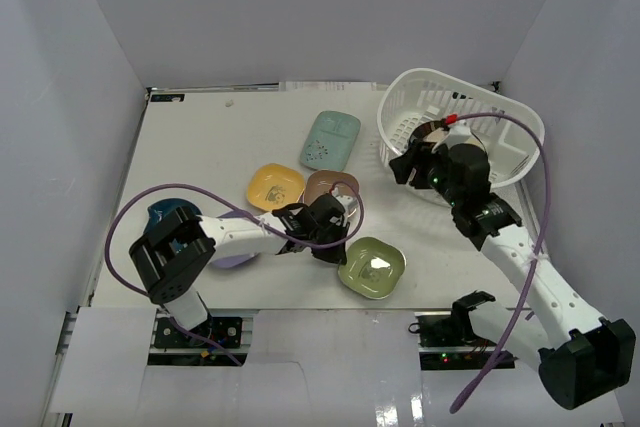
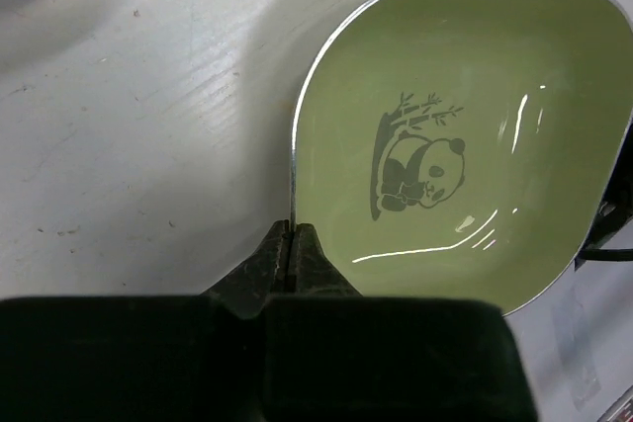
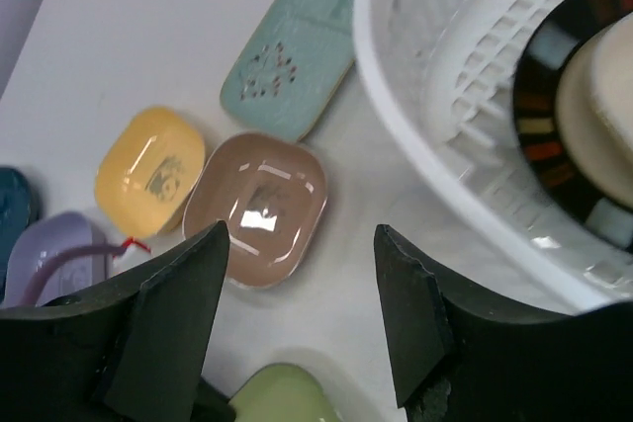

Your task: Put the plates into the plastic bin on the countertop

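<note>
White countertop (image 1: 200,147), walled. We count one black-rimmed plate (image 3: 542,106) inside bin (image 1: 415,82). Six wait left of bin: mint (image 1: 331,139), yellow (image 1: 275,187), brown (image 1: 325,185), green (image 1: 372,267), purple (image 1: 232,260), blue (image 1: 163,213). Left gripper (image 2: 289,244) pressed together at green rim, actual hold unclear to us. Right gripper (image 3: 299,244) spread, empty, just beside bin.

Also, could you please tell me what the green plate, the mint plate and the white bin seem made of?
The green plate looks like glazed ceramic or melamine: glossy, with sharp light streaks and a printed panda. The mint plate has a duller satin finish with small dots, possibly stoneware. The white bin looks like moulded plastic: slotted walls, faint sheen.
</note>
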You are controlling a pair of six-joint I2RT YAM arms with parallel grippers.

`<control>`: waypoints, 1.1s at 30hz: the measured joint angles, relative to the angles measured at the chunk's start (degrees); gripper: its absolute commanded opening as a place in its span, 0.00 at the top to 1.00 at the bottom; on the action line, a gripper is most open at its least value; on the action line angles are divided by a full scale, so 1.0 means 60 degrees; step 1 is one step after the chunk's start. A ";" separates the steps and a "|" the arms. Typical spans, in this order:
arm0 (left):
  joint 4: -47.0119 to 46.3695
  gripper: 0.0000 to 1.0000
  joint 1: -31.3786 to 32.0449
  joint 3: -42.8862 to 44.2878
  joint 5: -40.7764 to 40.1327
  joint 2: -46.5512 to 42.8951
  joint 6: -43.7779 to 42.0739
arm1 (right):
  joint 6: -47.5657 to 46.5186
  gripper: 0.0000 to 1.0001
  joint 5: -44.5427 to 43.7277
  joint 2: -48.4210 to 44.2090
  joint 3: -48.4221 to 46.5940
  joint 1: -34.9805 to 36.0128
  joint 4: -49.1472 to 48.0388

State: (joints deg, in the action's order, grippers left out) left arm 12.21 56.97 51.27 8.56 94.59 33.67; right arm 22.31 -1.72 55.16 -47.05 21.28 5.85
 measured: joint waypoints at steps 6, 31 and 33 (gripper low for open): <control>-0.0233 1.00 0.0029 -0.0823 -0.0138 -0.0743 0.0215 | 0.0787 0.36 -0.1333 -0.0076 0.1472 0.2626 -0.0109; 0.3333 1.00 0.0044 -0.2014 -0.1406 -0.5147 0.0801 | 0.3574 0.89 -0.3665 0.5490 0.1126 0.3716 -0.2492; 0.3497 1.00 0.0044 -0.1978 -0.1537 -0.5231 0.0801 | 0.3628 0.92 -0.3723 0.5166 0.1275 0.3716 -0.2492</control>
State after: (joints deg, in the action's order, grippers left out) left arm 33.19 57.23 39.40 -0.67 63.20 38.48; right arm 44.07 -24.05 86.15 -39.40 43.57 -9.10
